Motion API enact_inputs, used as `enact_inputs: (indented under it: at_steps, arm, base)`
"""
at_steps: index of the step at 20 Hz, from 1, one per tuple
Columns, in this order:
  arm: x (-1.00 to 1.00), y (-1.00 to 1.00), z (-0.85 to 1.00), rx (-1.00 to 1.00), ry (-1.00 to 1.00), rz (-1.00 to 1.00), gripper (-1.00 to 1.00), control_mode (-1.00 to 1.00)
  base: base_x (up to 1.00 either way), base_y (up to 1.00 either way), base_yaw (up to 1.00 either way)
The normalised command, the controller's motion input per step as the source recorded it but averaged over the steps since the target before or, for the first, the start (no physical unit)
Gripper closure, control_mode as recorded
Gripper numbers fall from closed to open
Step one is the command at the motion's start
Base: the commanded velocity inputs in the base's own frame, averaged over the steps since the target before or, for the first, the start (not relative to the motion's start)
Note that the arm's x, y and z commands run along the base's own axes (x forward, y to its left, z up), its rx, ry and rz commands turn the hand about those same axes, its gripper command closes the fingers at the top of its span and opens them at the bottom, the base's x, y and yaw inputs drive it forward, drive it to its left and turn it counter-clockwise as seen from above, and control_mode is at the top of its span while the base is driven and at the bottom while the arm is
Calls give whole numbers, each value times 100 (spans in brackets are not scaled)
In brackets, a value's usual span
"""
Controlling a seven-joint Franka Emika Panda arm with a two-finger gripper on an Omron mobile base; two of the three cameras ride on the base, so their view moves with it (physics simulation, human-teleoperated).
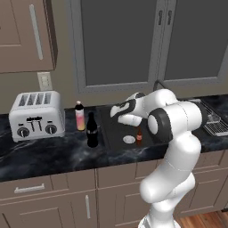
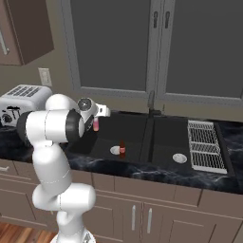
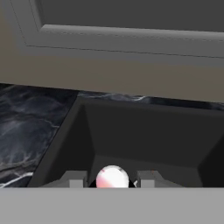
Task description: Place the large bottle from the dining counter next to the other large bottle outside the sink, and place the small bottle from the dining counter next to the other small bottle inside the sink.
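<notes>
Left base view: I'm looking at the sink (image 1: 116,132) with the arm (image 1: 173,120) reaching over its left half. The black large bottle (image 1: 91,130) is standing just left of the sink, just beside the pink-orange large bottle (image 1: 79,116), so I'm judging that half done. A red small bottle (image 1: 139,136) is standing inside the sink, near the drain (image 1: 129,139). The toaster (image 1: 36,115) is sitting well left of the sink.

Right base view: the gripper (image 2: 97,117) is hanging over the sink's left rear corner, and a pink small bottle (image 2: 96,125) is showing right under it.

Hand view: the fingertips (image 3: 75,179) are sitting narrow, clamping a pale pink round thing between them; I'm taking it for that pink small bottle. The hand is facing the sink's back wall.

Doing it well: I'm thinking go toward the red bottle, lower slowly, keep it upright, stop beside without knocking it, and open only once it's resting on the sink floor.

Counting: two large bottles, two small bottles, one toaster, one sink.
</notes>
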Motion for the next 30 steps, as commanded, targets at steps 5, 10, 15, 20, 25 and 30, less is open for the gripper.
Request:
enact_inputs:
  at_steps: [5,10,15,20,25,30]
  arm:
    - [0,0,0,0,0,0,100,100]
    - [0,0,0,0,0,0,100,100]
    - [0,0,0,0,0,0,100,100]
    - [0,0,0,0,0,0,100,100]
    - [0,0,0,0,0,0,100,100]
    - [0,0,0,0,0,0,100,100]
  base:
    - [26,0,0]
    - [23,0,0]
    - [34,0,0]
    - [34,0,0]
    - [12,0,0]
    - [1,0,0]
